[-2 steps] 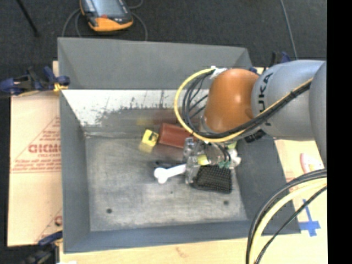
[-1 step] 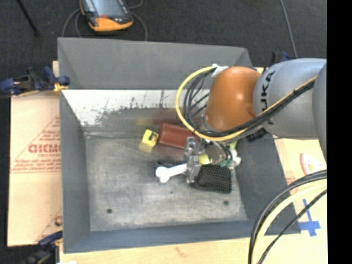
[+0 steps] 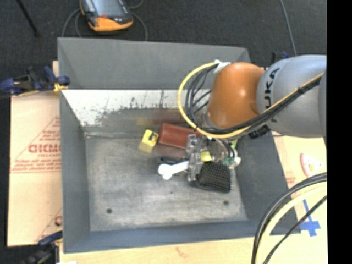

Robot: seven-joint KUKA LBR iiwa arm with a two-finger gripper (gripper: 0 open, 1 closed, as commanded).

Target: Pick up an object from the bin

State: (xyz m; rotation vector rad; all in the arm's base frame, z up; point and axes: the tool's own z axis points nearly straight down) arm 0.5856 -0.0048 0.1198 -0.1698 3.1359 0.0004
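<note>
Several small loose things lie clustered right of the middle of the grey bin (image 3: 110, 202), each flat on the floor where it has come to rest, none stacked on another that I can make out. The arm comes in from the right and bends steeply down, its orange cover (image 3: 234, 95) and looped cables (image 3: 190, 92) hanging over the cluster. I judge this posture is meant to bring the gripper (image 3: 193, 168) onto the things from above, not from the side.

The gripper's tip is low, close to the bin floor, at the gap between two things. A white bone-shaped piece (image 3: 170, 170) lies just to its left, its near end at or against the tip. A black mesh pad (image 3: 214, 177) lies just to its right, its left edge meeting the gripper. Whether the gripper is spread wide, drawn narrow or closed on either of them cannot be told, since its metal body hides the tip.

Behind the gripper, towards the back wall, a brown block (image 3: 175, 136) lies lengthwise. A yellow block (image 3: 147, 141) sits just beside its left end. A small green and yellow bit (image 3: 230, 159) peeps out under the wrist, above the black pad.

Judging by position alone, the white piece or the black pad is the likeliest pick, and nothing appears lifted yet.
</note>
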